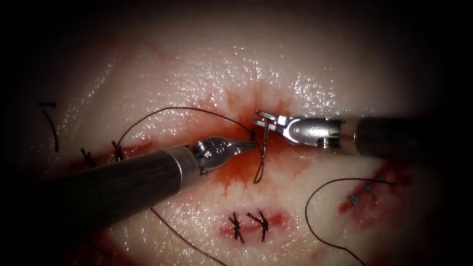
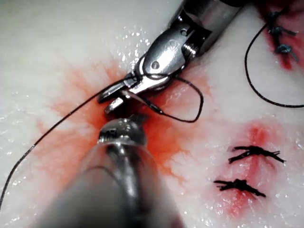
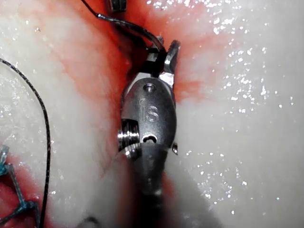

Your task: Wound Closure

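Closest to the lens, the left tool [image 1: 245,145] has its shiny steel jaws nearly closed, their tips at the thread [image 1: 162,111] beside the needle; whether they pinch it cannot be told. From the right, the right tool [image 1: 262,119] has its jaws parted at the thin curved needle [image 1: 263,150] near its upper end. It hangs roughly upright above the wet, glistening tissue [image 1: 197,64], over the red fluid [image 1: 231,172].

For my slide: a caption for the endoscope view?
Right tool open at the needle near its top, left tool beside it, over the stained tissue.
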You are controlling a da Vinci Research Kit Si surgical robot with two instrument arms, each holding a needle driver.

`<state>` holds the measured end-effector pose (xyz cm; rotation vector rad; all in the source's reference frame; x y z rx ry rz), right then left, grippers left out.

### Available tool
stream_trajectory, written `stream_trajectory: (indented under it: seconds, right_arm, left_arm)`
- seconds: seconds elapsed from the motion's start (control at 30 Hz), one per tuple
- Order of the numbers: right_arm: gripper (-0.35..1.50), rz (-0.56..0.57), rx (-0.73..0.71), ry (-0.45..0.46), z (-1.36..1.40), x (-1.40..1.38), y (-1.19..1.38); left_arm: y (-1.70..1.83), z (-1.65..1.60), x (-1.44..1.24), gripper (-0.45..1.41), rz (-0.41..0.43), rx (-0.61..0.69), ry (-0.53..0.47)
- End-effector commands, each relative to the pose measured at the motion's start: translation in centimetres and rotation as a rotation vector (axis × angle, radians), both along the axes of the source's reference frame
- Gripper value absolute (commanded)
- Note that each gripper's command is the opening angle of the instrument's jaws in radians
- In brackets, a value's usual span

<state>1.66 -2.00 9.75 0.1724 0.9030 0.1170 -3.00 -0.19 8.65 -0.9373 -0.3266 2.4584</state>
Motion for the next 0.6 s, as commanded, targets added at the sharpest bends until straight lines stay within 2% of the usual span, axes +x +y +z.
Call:
stream_trajectory:
  seconds: [0.03,0.6]
  right_arm:
    - [-0.35,0.003,0.025,-0.008,0.09,0.07,-0.06]
    - [-0.35,0.001,0.108,-0.079,0.37,-0.09,-0.25]
  left_arm:
    - [0.01,0.06,-0.05,-0.32,0.001,0.000,-0.002]
    - [0.04,0.03,-0.01,-0.32,0.000,0.000,0.002]
